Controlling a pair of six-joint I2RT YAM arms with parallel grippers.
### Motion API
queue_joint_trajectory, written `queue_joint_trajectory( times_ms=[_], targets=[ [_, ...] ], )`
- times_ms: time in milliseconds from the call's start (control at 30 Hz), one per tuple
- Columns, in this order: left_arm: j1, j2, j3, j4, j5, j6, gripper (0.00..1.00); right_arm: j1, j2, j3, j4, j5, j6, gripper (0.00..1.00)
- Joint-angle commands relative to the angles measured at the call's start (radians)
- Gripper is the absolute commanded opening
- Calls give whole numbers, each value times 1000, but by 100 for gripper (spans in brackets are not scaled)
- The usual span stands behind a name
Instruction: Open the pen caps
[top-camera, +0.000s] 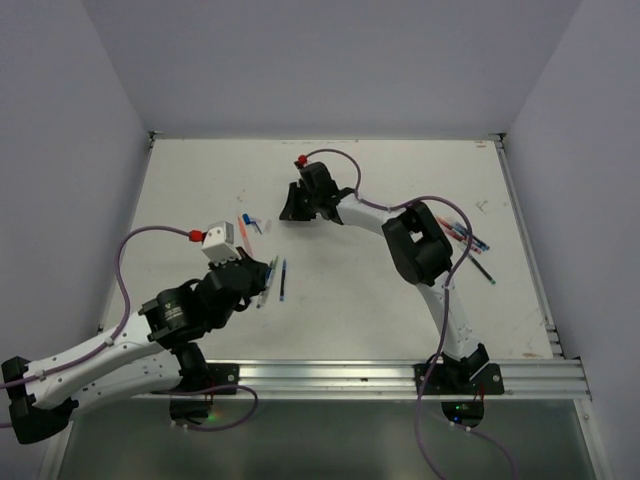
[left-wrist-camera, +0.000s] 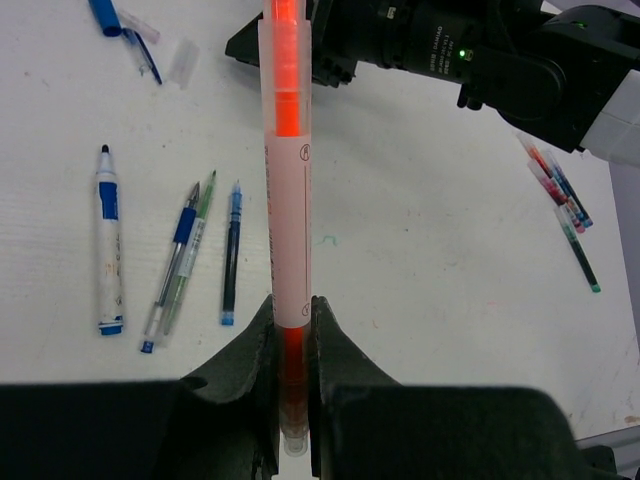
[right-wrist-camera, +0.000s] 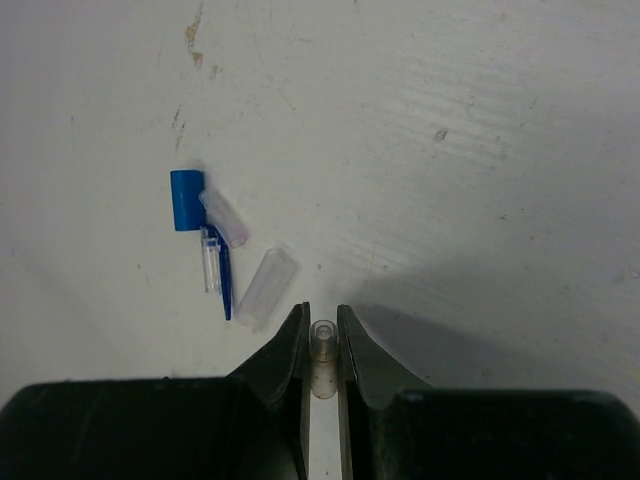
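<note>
My left gripper (left-wrist-camera: 291, 312) is shut on a pen with a pale pink barrel and orange core (left-wrist-camera: 288, 180), which points away toward the right arm. Its far end runs out of the top of the left wrist view. My right gripper (right-wrist-camera: 322, 325) is shut on a small clear pen cap (right-wrist-camera: 322, 352) just above the table, apart from that pen. Beside it lie a blue cap (right-wrist-camera: 186, 200) and a loose clear cap (right-wrist-camera: 266, 288). In the top view the left gripper (top-camera: 256, 270) is at centre left and the right gripper (top-camera: 296, 207) is beyond it.
A blue-and-white marker (left-wrist-camera: 108, 250), a blue pen (left-wrist-camera: 176, 268), a green pen (left-wrist-camera: 197, 235) and a dark blue pen (left-wrist-camera: 231, 255) lie left of the held pen in the left wrist view. Several more pens (top-camera: 468, 238) lie at the right of the table. Walls enclose the table.
</note>
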Motion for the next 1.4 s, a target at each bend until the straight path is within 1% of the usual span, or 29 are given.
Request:
queue_joint_trajectory(
  times_ms=[0, 33, 300, 333, 533, 700, 800, 933, 1033, 1133, 1167, 1200, 1267, 1300, 1367],
  targets=[
    [-3, -25, -17, -13, -15, -42, 0, 26, -6, -2, 18, -15, 0, 9],
    [-3, -29, -19, -14, -10, -42, 0, 29, 0, -1, 15, -14, 6, 12],
    [-3, -60, -23, -16, 45, 3, 0, 60, 2, 27, -2, 41, 20, 28],
    [-3, -60, -26, -4, 54, 6, 0, 60, -3, 27, -5, 49, 20, 33],
    [-3, -40, -77, 73, 140, 39, 0, 62, -26, 31, -35, 92, -1, 40],
    [-3, -19, -91, 122, 171, 56, 0, 62, -32, 47, -69, 97, -17, 42],
    [-3, -22, -89, 125, 174, 59, 0, 60, -17, 70, -91, 78, -12, 42],
    [-3, -55, -101, 122, 176, 49, 0, 57, -2, 61, -60, 19, 25, 42],
    [-3, -80, -114, 113, 173, 38, 0, 48, 12, 38, 10, -72, 88, 42],
    [-3, -109, -120, 95, 163, 27, 0, 40, 31, 24, 38, -93, 126, 41],
    [-1, -112, -120, 93, 163, 27, 0, 40, 35, 16, 49, -95, 126, 39],
    [-3, -115, -120, 92, 163, 29, 0, 40, 35, 10, 53, -95, 131, 32],
    [-3, -115, -117, 88, 163, 30, 0, 42, 22, -8, 50, -69, 123, 26],
    [-3, -114, -117, 87, 163, 32, 0, 42, 15, -18, 46, -49, 109, 19],
    [-3, -109, -118, 90, 165, 30, 0, 43, 0, -41, 46, -21, 105, 16]
  ],
)
